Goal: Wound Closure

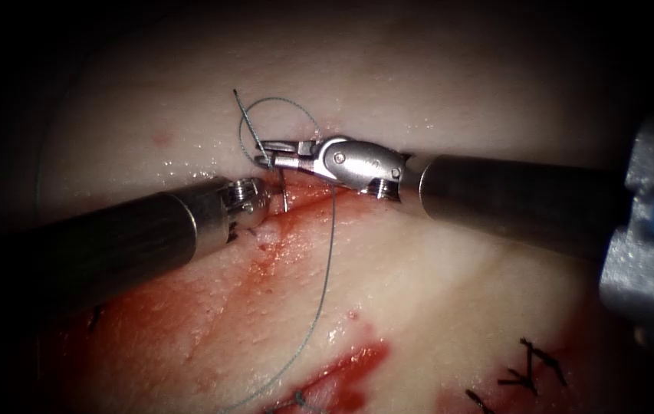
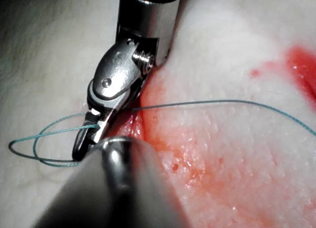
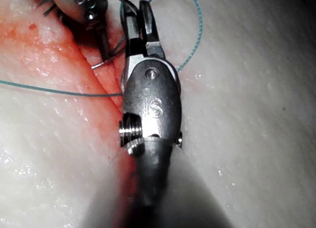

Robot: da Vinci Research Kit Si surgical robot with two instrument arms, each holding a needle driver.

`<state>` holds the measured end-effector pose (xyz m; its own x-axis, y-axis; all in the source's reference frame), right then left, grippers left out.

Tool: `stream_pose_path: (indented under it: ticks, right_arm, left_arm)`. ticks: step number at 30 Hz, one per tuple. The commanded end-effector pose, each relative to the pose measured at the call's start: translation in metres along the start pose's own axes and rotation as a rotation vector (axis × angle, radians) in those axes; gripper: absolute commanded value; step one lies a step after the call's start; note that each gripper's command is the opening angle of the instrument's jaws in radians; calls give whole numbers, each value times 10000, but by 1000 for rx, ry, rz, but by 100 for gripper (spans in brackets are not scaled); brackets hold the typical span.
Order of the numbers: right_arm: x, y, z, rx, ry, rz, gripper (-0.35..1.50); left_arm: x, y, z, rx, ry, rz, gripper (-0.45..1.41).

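The cut point(image 1: 303, 198) runs across the tissue point(image 1: 457, 291), wet with red fluid. My left tool point(image 1: 269, 192) comes in from the lower left with its tip at the cut. It is shut on the needle point(image 1: 285, 198), and a short length of needle sticks down out of the tool against the cut's edge. My right tool point(image 1: 264, 153) lies just above the cut, jaws slightly open. A loop of thread point(image 1: 280, 100) lies around the jaws, and a dark thin strand rises from their tips. The thread point(image 1: 330, 238) then trails down over the tissue. The loop point(image 2: 29, 146) sits by the right tool point(image 2: 84, 144).
Red fluid point(image 1: 211, 307) covers the tissue below the cut. Older black stitches point(image 1: 530, 368) sit at the lower right, and another knot point(image 1: 297, 399) lies near the bottom edge. The left shaft point(image 1: 112, 238) and right shaft point(image 1: 511, 199) cross much of the field.
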<state>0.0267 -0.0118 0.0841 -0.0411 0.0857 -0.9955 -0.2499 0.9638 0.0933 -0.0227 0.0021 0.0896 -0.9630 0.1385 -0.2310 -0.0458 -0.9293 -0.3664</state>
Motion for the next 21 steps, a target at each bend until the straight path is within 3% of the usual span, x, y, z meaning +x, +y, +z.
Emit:
stream_pose_path:
  ticks: [1,12,17,21]
  right_arm:
    - [-1,0,10,-3,4,-1,-35]
    - [7,2,15,-30,13,45,-35]
    - [10,3,16,-29,21,75,-35]
    - [8,4,16,-27,28,98,-35]
  left_arm:
    - [6,-9,2,4,7,0,108]
    - [17,-9,-22,89,98,-43,98]
    - [15,0,-41,133,112,-63,64]
    - [15,9,-56,151,135,-83,53]
